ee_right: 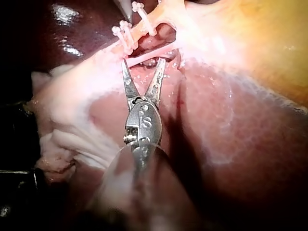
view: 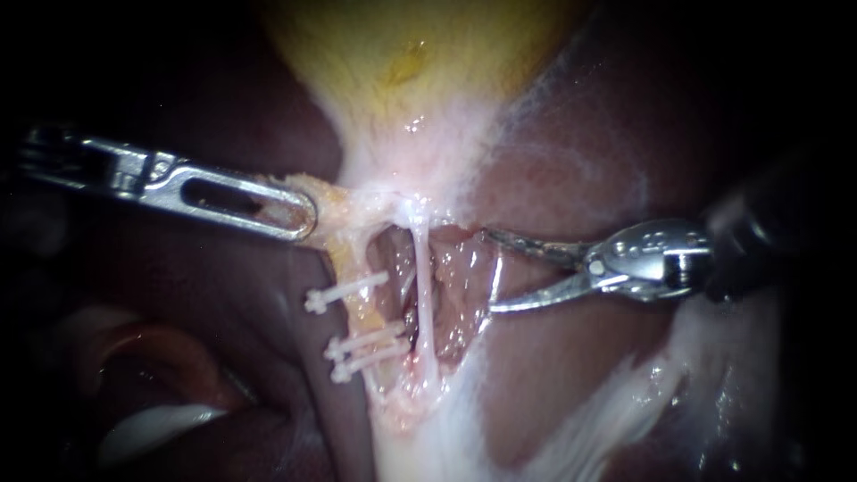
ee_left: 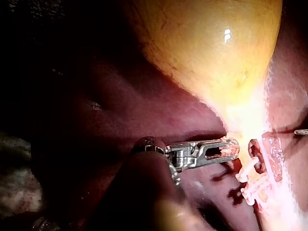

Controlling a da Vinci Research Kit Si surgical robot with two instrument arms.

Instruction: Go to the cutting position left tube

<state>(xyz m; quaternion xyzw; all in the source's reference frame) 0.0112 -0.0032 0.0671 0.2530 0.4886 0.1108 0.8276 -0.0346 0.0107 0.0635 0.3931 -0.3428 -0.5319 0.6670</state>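
Note:
The yellow gallbladder [view: 402,54] narrows down to two tubes. The left tube [view: 360,314] is yellowish and carries three white clips [view: 346,291], one apart and two close together lower down. The right tube [view: 423,295] is a thin white strand. My left instrument [view: 303,219] has its slotted jaws shut on the yellowish tissue at the gallbladder's neck, also seen in the left wrist view [ee_left: 235,148]. My right instrument [view: 489,270] holds its curved blades open, just right of the white tube and apart from the clipped one. In the right wrist view the blades [ee_right: 144,62] gape just short of the white tube [ee_right: 150,55].
Dark red liver [view: 571,134] surrounds the tubes on both sides. Whitish membrane [view: 571,419] spreads below and to the lower right. A raw open pocket [view: 455,277] lies between the white tube and the blade tips. A pale glistening fold [view: 152,424] sits at the lower left.

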